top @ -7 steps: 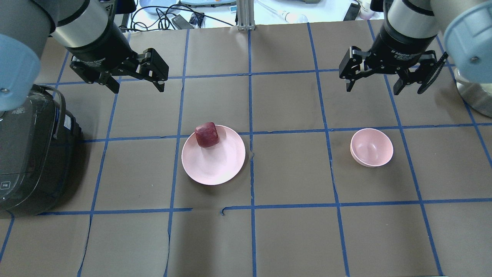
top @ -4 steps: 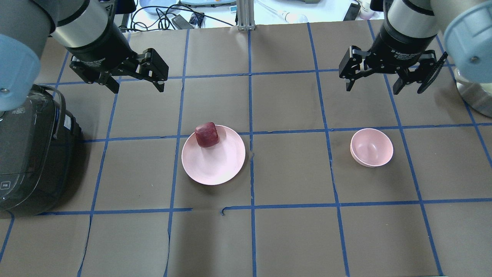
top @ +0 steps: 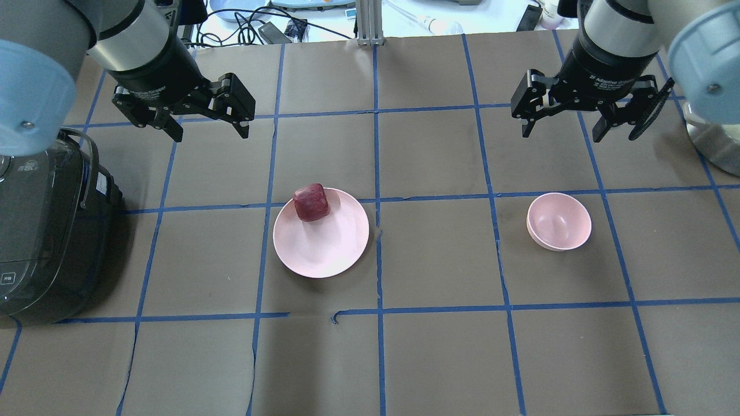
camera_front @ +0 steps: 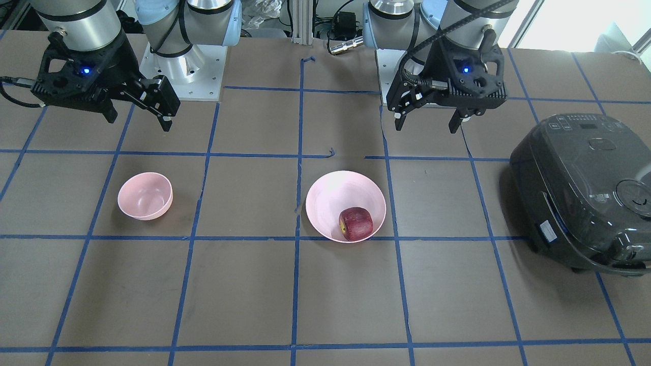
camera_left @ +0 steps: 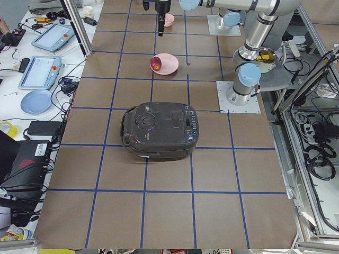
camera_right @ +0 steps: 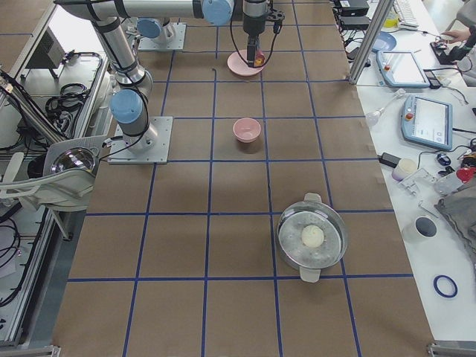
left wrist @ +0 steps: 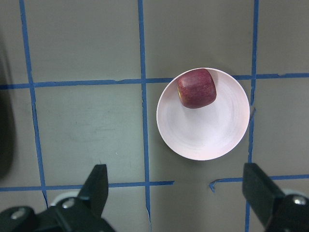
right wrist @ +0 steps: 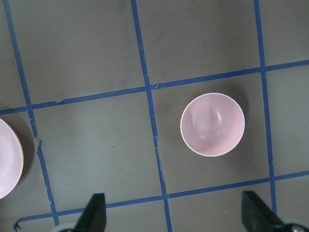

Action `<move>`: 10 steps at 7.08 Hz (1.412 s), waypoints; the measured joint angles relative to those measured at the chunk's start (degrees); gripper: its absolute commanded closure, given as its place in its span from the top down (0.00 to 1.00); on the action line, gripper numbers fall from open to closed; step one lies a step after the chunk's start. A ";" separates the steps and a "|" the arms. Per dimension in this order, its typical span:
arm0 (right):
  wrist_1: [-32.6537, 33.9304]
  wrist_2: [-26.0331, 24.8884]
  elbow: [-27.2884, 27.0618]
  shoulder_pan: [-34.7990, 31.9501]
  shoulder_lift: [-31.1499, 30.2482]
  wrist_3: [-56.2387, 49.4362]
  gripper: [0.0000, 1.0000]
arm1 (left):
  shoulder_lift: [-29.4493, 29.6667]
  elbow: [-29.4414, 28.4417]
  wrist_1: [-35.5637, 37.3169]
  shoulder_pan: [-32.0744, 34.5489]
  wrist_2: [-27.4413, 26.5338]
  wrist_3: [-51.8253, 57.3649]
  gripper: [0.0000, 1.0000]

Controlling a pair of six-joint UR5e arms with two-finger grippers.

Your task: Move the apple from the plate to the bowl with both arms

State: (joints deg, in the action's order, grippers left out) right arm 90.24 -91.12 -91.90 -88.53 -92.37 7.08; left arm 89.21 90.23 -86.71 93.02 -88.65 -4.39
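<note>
A: What is hard to make out?

B: In the right wrist view the plate [right wrist: 9,159] is cut off by the frame edge. Both wrist views show only the finger tips.

A: Where is the apple?

B: The apple [top: 311,202] lies on the plate, at the rim farthest from the robot. The left gripper [top: 211,136] hangs high, on the rice cooker [top: 46,231] side of the plate. Its jaws are spread wide and hold nothing.

A: And the other one?

B: The right gripper [top: 561,136] is also spread, well apart from the plate, above the bowl [top: 559,221].
</note>
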 measured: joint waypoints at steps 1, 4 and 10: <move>-0.07 0.04 -0.02 0.27 0.04 -0.52 1.00 | 0.94 0.70 0.56 0.36 -0.02 -3.55 1.00; -0.12 0.17 -1.53 5.91 0.50 -7.97 1.00 | 5.71 8.26 10.30 2.88 0.13 -17.02 1.00; 12.88 0.88 -14.40 19.17 9.78 -24.07 1.00 | 21.10 15.00 29.74 4.96 4.52 -22.85 1.00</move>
State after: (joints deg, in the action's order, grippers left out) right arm 103.12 -90.24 -106.30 -69.36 -82.59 -16.99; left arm 110.31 105.23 -56.97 97.98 -84.13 -27.24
